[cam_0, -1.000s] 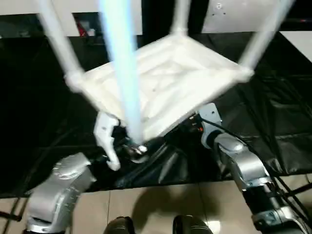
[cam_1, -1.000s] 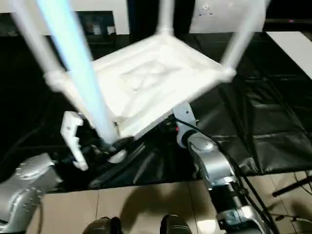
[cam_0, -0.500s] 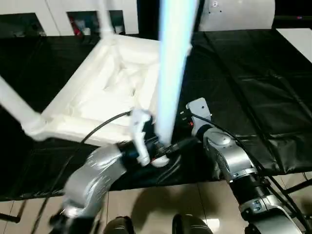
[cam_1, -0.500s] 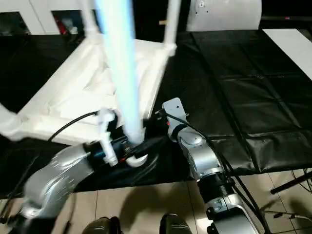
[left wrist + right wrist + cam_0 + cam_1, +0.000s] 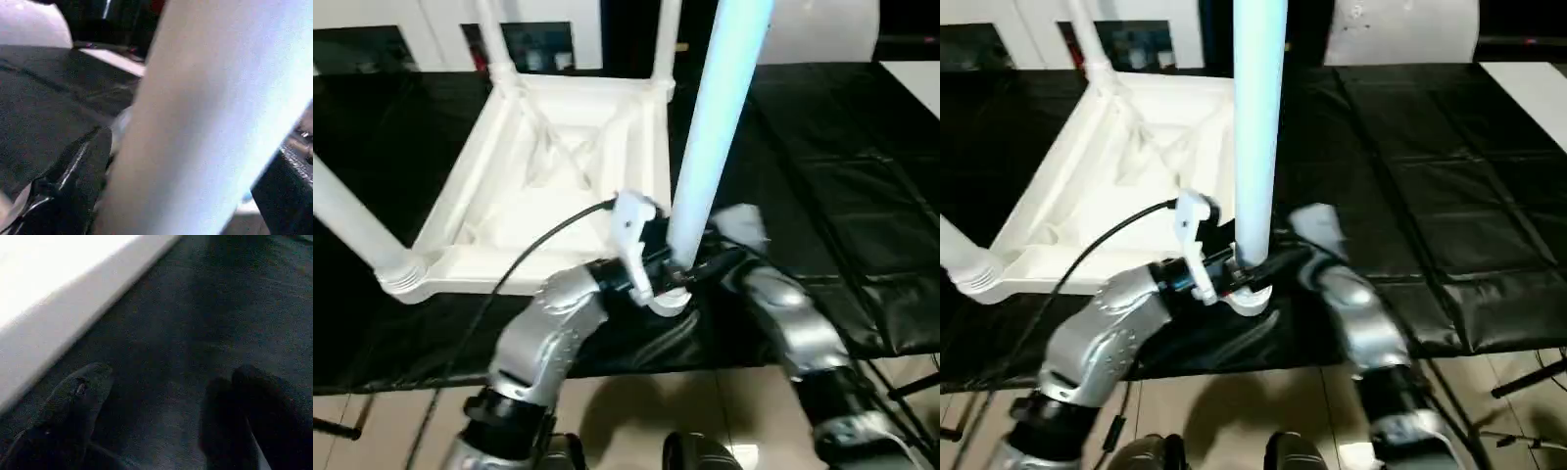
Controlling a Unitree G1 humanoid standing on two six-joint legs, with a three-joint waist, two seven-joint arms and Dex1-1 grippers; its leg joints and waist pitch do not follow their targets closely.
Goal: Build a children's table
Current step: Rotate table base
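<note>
The left end effector [image 5: 674,274] grips the near table leg [image 5: 715,127], the right end effector [image 5: 161,421] is wide open and empty, so the upside-down children's table [image 5: 558,166] could slide off the black worktop [image 5: 822,147].

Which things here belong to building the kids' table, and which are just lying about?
Part of the job:
- white plastic tabletop, upside down, ribbed underside up
- long white tapered legs standing up from its corners
- left gripper, around the near leg's base

Just there:
- black sheet under everything
- white cabinet with glass fronts behind
</note>
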